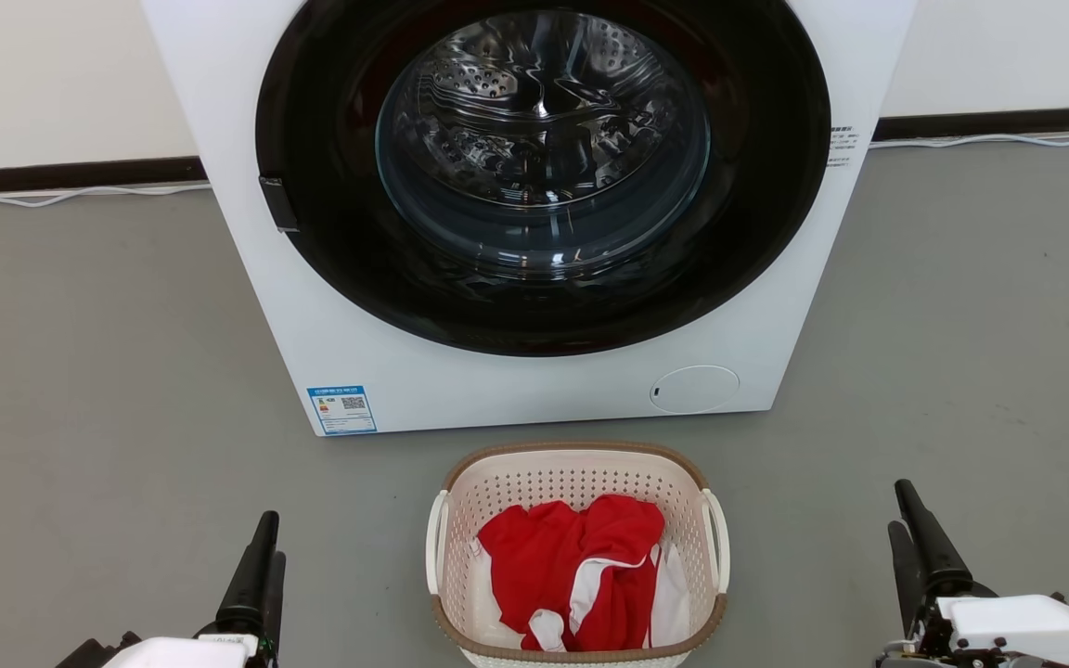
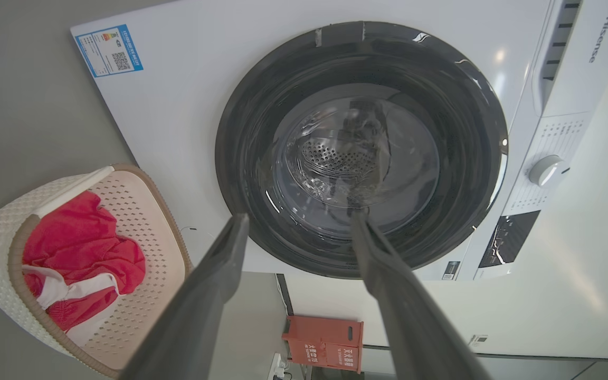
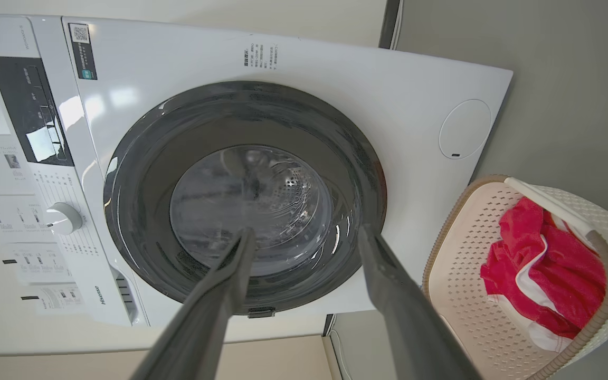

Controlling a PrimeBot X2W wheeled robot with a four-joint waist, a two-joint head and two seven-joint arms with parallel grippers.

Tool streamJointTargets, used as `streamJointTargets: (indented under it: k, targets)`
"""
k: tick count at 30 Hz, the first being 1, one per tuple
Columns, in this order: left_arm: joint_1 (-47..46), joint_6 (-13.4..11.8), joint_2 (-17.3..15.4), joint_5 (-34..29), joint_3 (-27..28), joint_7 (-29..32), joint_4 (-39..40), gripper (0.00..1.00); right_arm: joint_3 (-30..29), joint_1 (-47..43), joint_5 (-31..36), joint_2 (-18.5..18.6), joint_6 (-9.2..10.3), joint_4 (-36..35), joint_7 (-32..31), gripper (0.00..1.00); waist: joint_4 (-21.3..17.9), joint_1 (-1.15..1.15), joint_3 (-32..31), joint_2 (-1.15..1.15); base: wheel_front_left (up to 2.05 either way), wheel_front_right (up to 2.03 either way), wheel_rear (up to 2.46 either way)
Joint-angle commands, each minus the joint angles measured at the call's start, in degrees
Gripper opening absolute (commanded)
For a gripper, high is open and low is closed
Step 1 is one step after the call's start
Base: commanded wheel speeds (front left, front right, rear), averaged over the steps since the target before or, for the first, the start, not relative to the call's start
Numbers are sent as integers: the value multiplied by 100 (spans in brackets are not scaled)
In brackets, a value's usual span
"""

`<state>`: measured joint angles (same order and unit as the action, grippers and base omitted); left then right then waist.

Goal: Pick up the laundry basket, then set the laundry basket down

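Observation:
The laundry basket (image 1: pixel 576 451), cream-white and perforated with a brown rim and two white side handles, sits on the grey floor just in front of the washing machine. A red and white garment (image 1: pixel 581 566) lies inside it. My left gripper (image 1: pixel 272 536) is low on the basket's left, well apart from it. In the left wrist view the left gripper (image 2: pixel 300 216) is open and empty, with the basket (image 2: pixel 145 211) off to one side. My right gripper (image 1: pixel 898 506) stands to the basket's right, also apart. In the right wrist view the right gripper (image 3: pixel 307 230) is open and empty, beside the basket (image 3: pixel 457 248).
A white front-loading washing machine (image 1: pixel 358 353) with its round dark glass door (image 1: pixel 544 167) shut stands right behind the basket. Grey floor (image 1: pixel 108 371) spreads on both sides. A white cable (image 1: pixel 70 195) runs along the wall's base. A red box (image 2: pixel 322 343) stands by the wall.

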<state>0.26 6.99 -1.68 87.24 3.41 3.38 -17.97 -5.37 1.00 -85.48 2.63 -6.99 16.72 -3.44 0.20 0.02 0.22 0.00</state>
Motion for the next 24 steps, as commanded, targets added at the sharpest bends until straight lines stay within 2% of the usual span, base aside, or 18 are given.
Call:
streamJointTargets:
  k: [1, 11, 24]
  targets:
    - [-141, -2, -39, -195, 27, -86, 192, 100, 52, 121, 242, 83, -12, -225, 92, 100, 5, -1, -1, 0, 0, 0, 0]
    - [-98, -83, -47, -889, -18, -254, 273, 100, 135, 104, 1237, 110, -16, -304, 260, 100, 26, -1, -13, 0, 0, 0, 0]
    - [-54, -245, -57, -2127, -12, -472, 340, 100, 240, 114, 2633, 186, -20, -395, 478, 100, 16, -1, -20, 0, 0, 0, 0]
